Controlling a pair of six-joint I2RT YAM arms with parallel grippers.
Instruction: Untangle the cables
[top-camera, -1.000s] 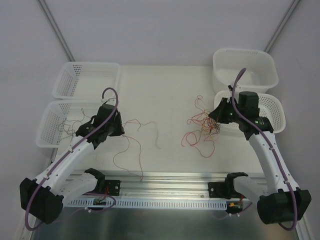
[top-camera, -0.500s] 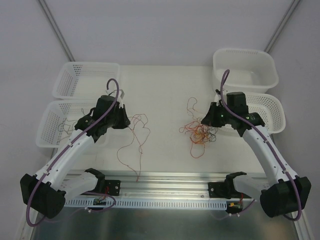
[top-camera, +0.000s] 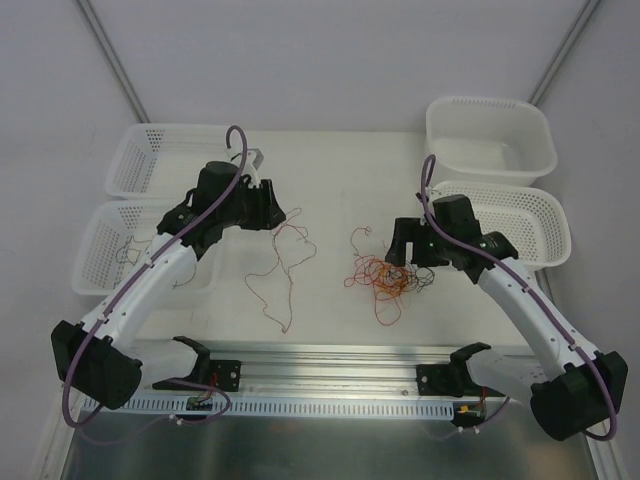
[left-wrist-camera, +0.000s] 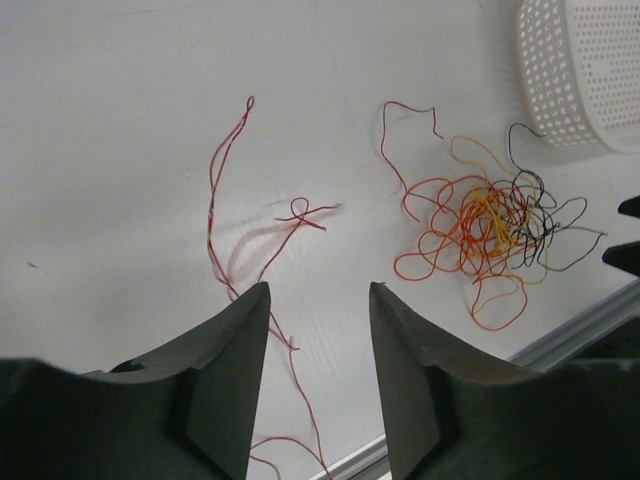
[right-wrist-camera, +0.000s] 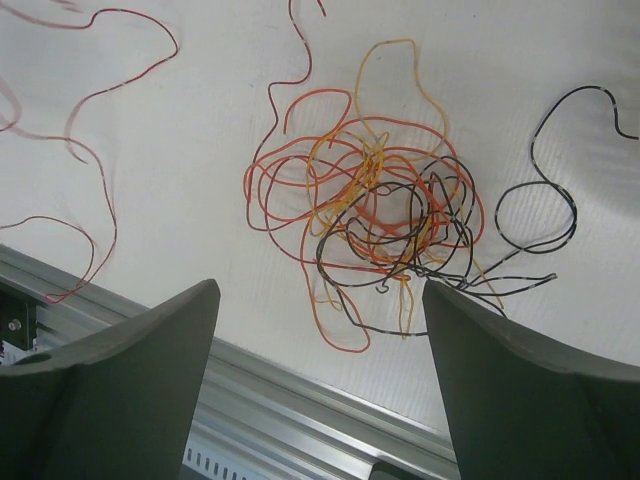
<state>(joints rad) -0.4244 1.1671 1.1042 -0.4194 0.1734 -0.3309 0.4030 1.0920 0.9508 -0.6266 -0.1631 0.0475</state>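
Tangle of hair-thin orange, red, black and pale yellow cables (top-camera: 384, 279) on my top camera, lying right of centre on the white tabletop (top-camera: 320, 165), just under the nose of my right gripper (top-camera: 398, 248). One loose red cable (top-camera: 281, 268) snakes across the table left of centre, apart from the tangle, and my left gripper (top-camera: 274, 214) hangs near its far end. From up here I cannot tell how either pair of jaws stands. A few thin wires (top-camera: 128, 250) lie in the near white perforated plastic basket on the left (top-camera: 88, 275).

Over to the left wrist. The left gripper (left-wrist-camera: 316, 290) has its jaws parted to a modest gap, holding nothing. The loose red cable (left-wrist-camera: 215, 190) runs over the table and passes beneath that gap. The tangle (left-wrist-camera: 480, 225) lies off to the right, well apart from this cable and near the corner of a white perforated basket (left-wrist-camera: 585, 70).

Right wrist now. The right gripper (right-wrist-camera: 320, 295) has its jaws spread wide, dark fingers (right-wrist-camera: 110, 370) at either side of the view, closed on nothing. The tangle (right-wrist-camera: 370, 215) lies on the table just beyond them: orange and red loops knotted with yellow in the middle, and black strands on the right. One black loop (right-wrist-camera: 540, 205) trails out to that side. The red cable (right-wrist-camera: 95, 150) wanders off at the left. A silver aluminium rail (right-wrist-camera: 300, 400) runs along the table's near edge.
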